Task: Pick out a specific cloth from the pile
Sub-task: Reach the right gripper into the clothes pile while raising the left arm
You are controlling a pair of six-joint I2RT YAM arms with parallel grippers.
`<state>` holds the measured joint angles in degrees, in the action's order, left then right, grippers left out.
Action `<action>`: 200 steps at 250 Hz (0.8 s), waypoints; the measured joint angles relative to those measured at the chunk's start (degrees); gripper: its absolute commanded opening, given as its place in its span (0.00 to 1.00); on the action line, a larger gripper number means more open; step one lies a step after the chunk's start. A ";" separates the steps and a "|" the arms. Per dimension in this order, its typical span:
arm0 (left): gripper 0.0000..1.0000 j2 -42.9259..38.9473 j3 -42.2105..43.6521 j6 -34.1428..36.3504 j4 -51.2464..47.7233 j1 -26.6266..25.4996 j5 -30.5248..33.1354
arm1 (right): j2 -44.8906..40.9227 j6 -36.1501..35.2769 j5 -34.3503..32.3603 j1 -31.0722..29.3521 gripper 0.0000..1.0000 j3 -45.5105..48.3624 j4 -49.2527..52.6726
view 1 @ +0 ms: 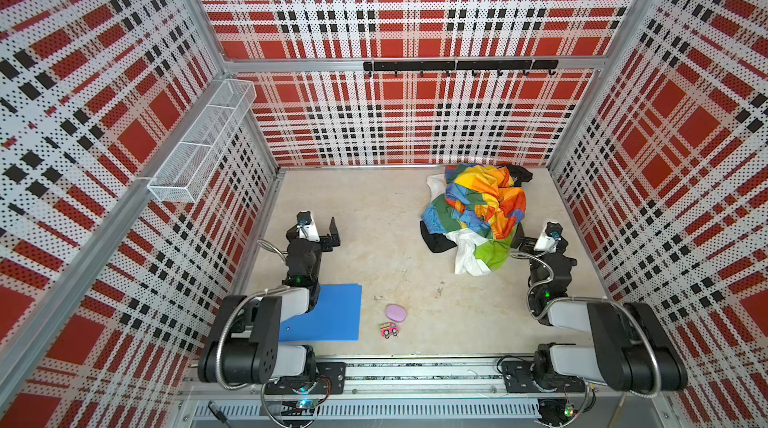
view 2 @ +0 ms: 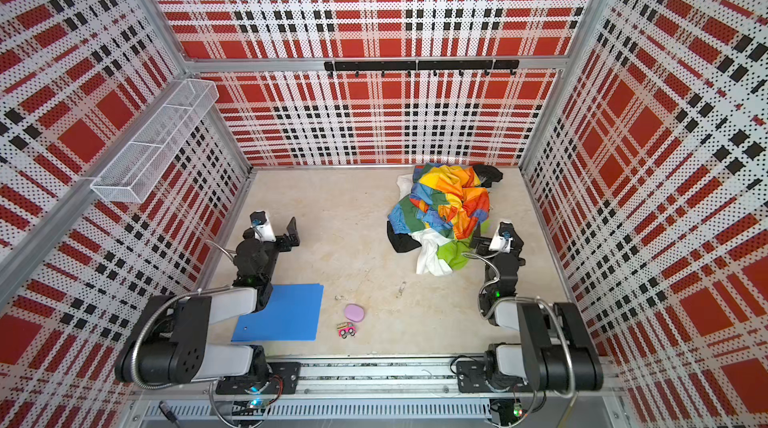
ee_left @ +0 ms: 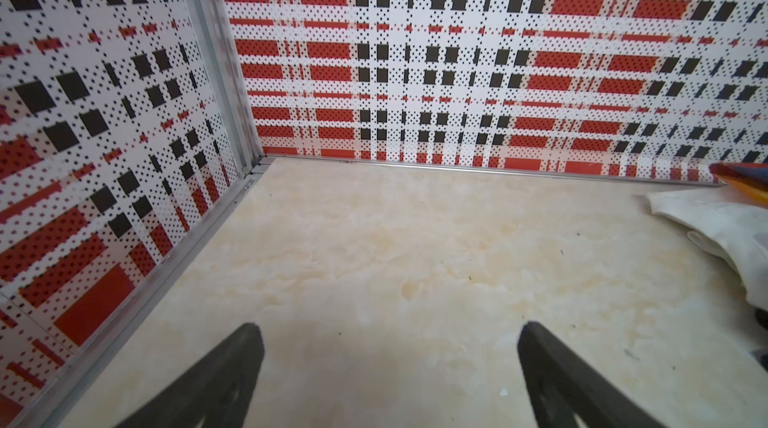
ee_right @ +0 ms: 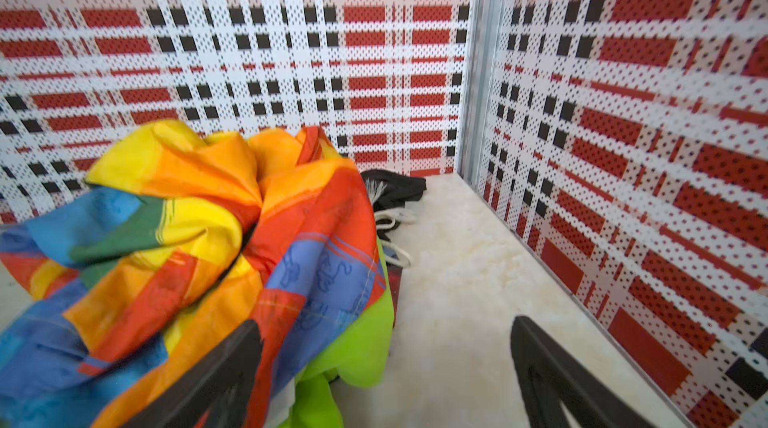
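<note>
Right gripper (ee_right: pixel 384 324) gapes wide, empty, beside the pile (view 1: pixel 473 218). Closing here, it could snag the rainbow fabric (ee_right: pixel 187 218) draped over the lime-green cloth (ee_right: pixel 361 347) instead.

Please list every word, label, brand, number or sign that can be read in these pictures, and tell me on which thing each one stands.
No text can be read anywhere.
Rainbow fabric: faint dark-blue printed outlines on a blue patch, too blurred to read as letters.
Toy car: too small to tell any marking.
Blue folder: no text shows.
</note>
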<state>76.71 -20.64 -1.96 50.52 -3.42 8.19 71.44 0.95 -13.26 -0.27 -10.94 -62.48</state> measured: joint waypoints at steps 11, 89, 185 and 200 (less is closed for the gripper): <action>0.99 -1.62 -1.73 -0.13 -2.75 -1.01 1.14 | -3.37 0.13 -0.28 0.00 1.00 -1.09 3.13; 0.99 -10.27 -17.57 -6.01 -24.94 -7.67 -0.44 | -20.15 2.89 -0.90 0.00 1.00 -15.08 28.04; 0.99 -2.29 -46.45 -11.93 -51.34 -15.56 -16.85 | -11.30 14.64 -0.48 -0.02 1.00 -37.40 56.78; 0.99 -0.20 -48.04 -11.23 -54.16 -16.24 -20.20 | -8.79 16.50 1.05 -0.02 1.00 -38.40 59.69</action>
<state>76.51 -68.69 -13.19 -3.64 -19.66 -12.01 62.65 17.45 -12.21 -0.30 -49.34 -2.79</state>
